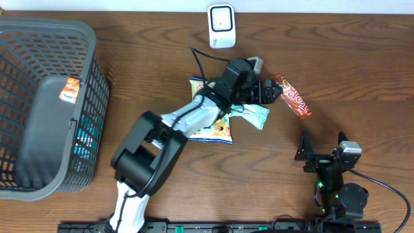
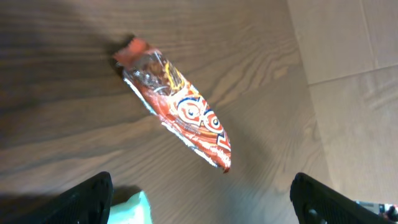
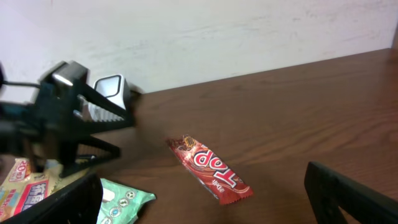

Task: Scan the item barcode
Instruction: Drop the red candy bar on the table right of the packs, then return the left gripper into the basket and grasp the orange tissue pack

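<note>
A red "Top" chocolate bar (image 1: 292,97) lies flat on the brown table, right of centre. The left wrist view has the bar (image 2: 186,115) just ahead of my left gripper (image 2: 202,200). That gripper (image 1: 272,91) is open, its jaws wide apart with nothing between them, right beside the bar's left end. The white barcode scanner (image 1: 220,26) stands at the table's far edge. My right gripper (image 1: 321,144) hovers open at the near right, facing the bar (image 3: 211,169), which lies in front of its empty gripper (image 3: 202,200).
A teal packet (image 1: 255,115) and a yellow-blue snack bag (image 1: 213,128) lie under the left arm. A grey mesh basket (image 1: 48,29) with an orange packet (image 1: 70,89) inside fills the left side. The scanner (image 3: 109,93) and teal packet (image 3: 124,202) show in the right wrist view.
</note>
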Action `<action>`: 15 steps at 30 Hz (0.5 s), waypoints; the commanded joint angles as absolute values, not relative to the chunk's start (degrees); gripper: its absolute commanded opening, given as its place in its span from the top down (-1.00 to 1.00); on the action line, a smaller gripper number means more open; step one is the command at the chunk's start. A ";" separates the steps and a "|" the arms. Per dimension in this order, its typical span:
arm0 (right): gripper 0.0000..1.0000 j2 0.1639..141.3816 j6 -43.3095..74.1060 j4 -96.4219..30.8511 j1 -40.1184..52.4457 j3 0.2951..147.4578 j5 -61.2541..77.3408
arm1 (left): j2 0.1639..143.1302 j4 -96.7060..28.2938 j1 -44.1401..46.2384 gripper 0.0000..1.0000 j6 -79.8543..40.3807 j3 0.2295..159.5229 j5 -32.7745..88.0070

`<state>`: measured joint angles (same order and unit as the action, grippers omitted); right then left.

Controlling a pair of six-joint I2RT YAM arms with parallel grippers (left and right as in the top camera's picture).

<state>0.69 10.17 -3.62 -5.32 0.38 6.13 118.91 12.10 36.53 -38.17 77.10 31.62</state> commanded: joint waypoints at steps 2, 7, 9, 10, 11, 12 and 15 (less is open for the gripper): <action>-0.99 0.38 9.78 -3.88 -4.99 0.30 5.91 | 109.95 4.86 32.62 -0.82 -31.86 77.52 31.27; -0.99 0.38 9.78 -3.88 -4.99 0.32 5.91 | 99.22 -10.33 27.44 -0.88 -24.21 77.60 19.73; -0.99 0.38 9.78 -3.88 -4.99 0.32 5.91 | 94.26 -15.79 25.47 -0.96 -21.26 77.89 12.99; -0.99 0.38 9.78 -3.88 -4.99 0.30 5.91 | 91.79 -18.09 24.60 -1.00 -19.94 78.06 9.45; -0.99 0.38 9.78 -3.88 -4.99 0.30 5.91 | 89.01 -20.53 23.62 -0.96 -18.72 78.30 5.04; -0.98 0.38 9.78 -3.88 -4.99 0.32 5.91 | 86.52 -22.26 22.70 -0.96 -17.74 78.46 0.89; -0.98 0.38 9.78 -3.88 -4.99 0.32 5.91 | 79.26 -24.95 19.53 -0.95 -17.15 78.52 -11.29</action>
<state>0.69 10.20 -3.64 -5.32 0.38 6.13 86.06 -23.42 22.09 -21.78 77.21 6.94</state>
